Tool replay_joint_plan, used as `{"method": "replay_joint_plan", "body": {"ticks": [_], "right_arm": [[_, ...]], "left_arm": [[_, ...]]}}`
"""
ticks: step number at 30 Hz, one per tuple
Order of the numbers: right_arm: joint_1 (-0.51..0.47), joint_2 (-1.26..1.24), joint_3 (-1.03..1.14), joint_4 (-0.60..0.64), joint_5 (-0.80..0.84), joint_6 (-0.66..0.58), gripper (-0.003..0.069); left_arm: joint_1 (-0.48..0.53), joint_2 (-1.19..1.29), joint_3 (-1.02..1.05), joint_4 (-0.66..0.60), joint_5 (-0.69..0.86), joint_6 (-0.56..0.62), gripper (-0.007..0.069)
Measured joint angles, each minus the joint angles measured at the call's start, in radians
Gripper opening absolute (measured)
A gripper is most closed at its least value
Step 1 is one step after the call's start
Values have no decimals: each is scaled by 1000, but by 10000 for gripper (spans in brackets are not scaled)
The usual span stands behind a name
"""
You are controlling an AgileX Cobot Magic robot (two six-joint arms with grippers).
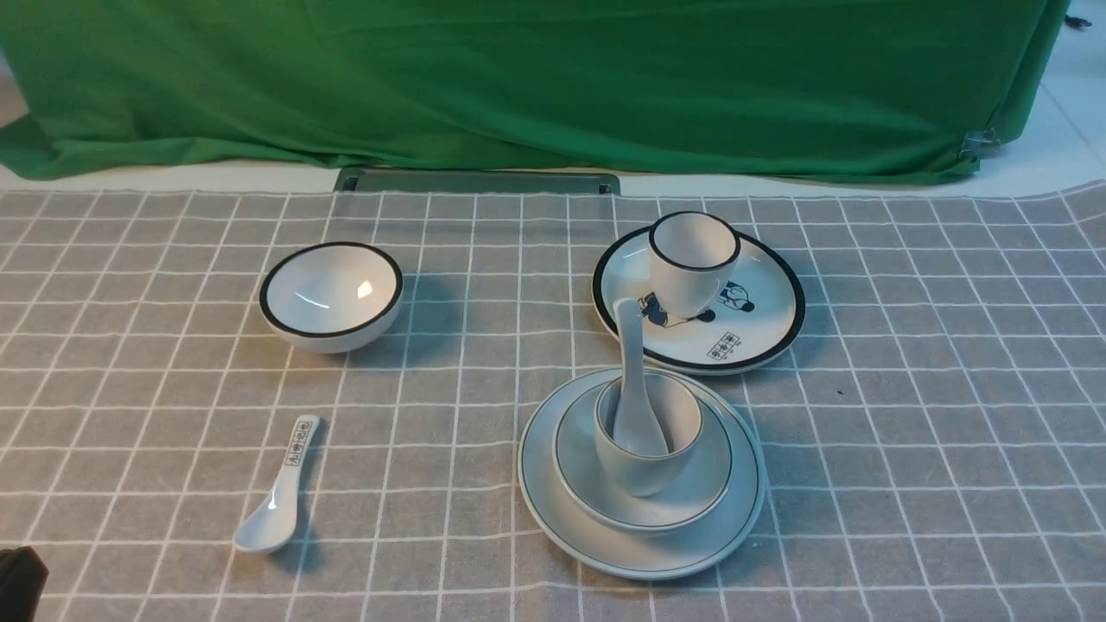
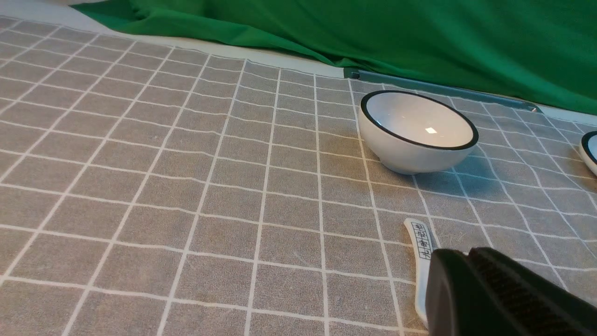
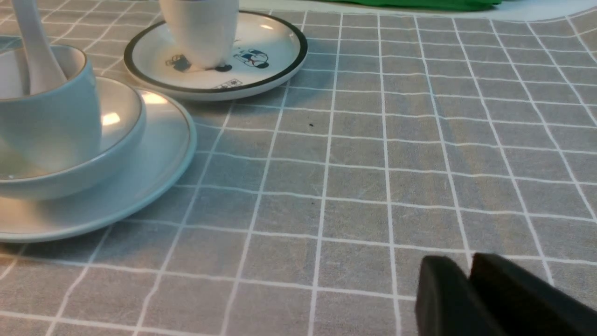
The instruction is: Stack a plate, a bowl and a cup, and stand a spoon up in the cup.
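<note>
Near the front of the table, just right of centre, the pale blue-grey plate [image 1: 727, 529] carries the bowl [image 1: 702, 494]. The cup [image 1: 644, 473] stands in the bowl, and the white spoon [image 1: 633, 363] stands in the cup, handle up, leaning back and left. The right wrist view shows the same plate [image 3: 154, 172], bowl [image 3: 119, 140], cup [image 3: 51, 126] and spoon [image 3: 32, 51]. My right gripper [image 3: 468, 265] is low over bare cloth to their right, empty, with a narrow gap at its tips. My left gripper [image 2: 466, 254] is shut and empty at the front left corner [image 1: 17, 583].
A white black-rimmed bowl [image 1: 331, 295] sits at the back left. A cartoon plate [image 1: 765, 333] with a black-rimmed cup [image 1: 691, 259] on it stands right behind the stack. A small lettered spoon [image 1: 276, 501] lies at the front left, partly behind my left fingers [image 2: 422, 252]. Green cloth backs the table.
</note>
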Motion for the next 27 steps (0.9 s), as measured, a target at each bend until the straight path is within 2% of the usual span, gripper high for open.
{"method": "replay_joint_plan", "body": {"ticks": [27], "right_arm": [[0, 0, 0, 0, 0, 0, 190]], "left_arm": [[0, -1, 0, 2, -3, 0, 11]]}}
